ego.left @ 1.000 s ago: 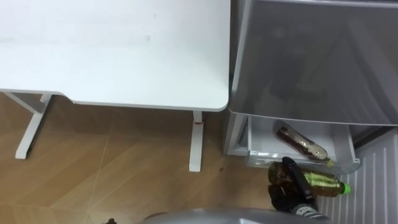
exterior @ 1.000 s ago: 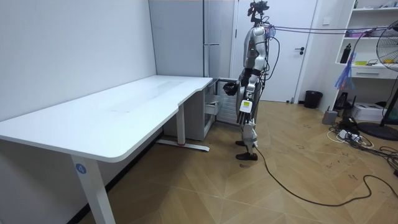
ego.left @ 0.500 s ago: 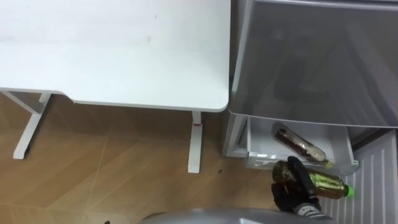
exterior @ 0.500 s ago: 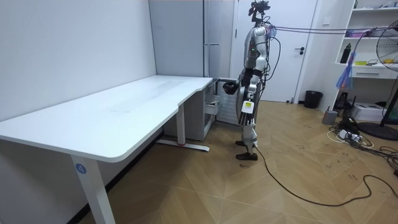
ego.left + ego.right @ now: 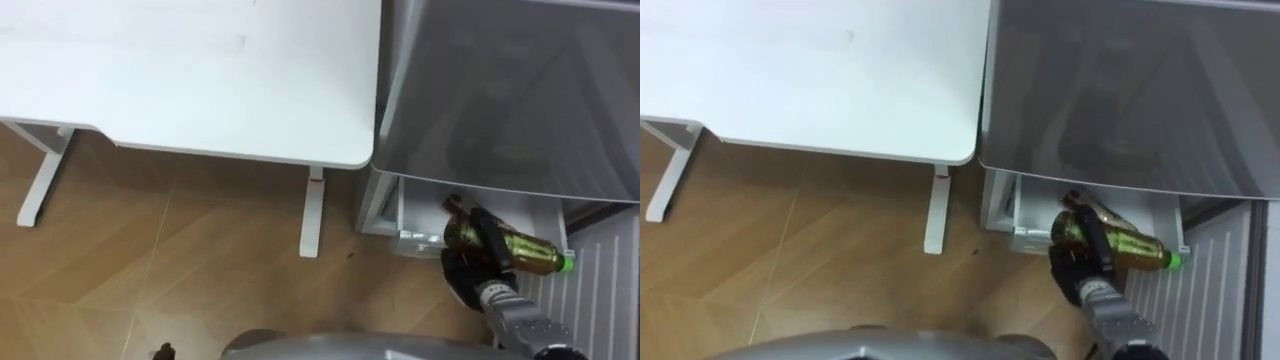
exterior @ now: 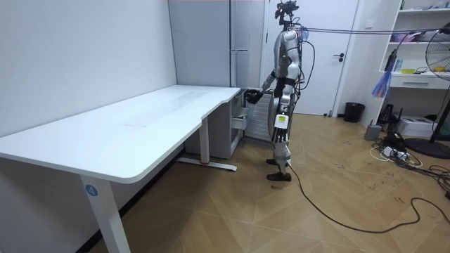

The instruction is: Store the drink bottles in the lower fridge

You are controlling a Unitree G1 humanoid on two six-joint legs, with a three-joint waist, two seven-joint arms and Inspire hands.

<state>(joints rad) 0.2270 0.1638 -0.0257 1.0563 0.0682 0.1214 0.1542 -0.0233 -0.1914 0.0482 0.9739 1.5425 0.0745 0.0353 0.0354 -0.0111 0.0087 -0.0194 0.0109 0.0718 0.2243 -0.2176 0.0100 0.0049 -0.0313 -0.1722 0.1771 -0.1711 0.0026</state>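
Note:
My right hand (image 5: 468, 276) is shut on a bottle of amber drink with a green cap (image 5: 522, 250), held on its side, cap pointing right. It hovers over the open lower fridge drawer (image 5: 404, 241), just past the drawer's front rim. A second brown bottle (image 5: 452, 205) lies in the drawer, mostly hidden behind the held one. The right eye view shows the same hand (image 5: 1076, 276) and bottle (image 5: 1130, 248). In the room view I stand facing the fridge with the right hand (image 6: 250, 97) stretched toward it. My left hand (image 6: 278, 112) hangs by my hip.
A white desk (image 5: 190, 80) stands left of the fridge, its leg (image 5: 312, 215) close to the drawer. The grey upper fridge front (image 5: 510, 90) overhangs the drawer. The open fridge door's ribbed inside (image 5: 605, 290) is at the right. Wooden floor lies below.
My right hand has carried the bottle forward, from in front of the drawer to over it, now covering most of the bottle lying inside. In the room view the arm has stretched out further.

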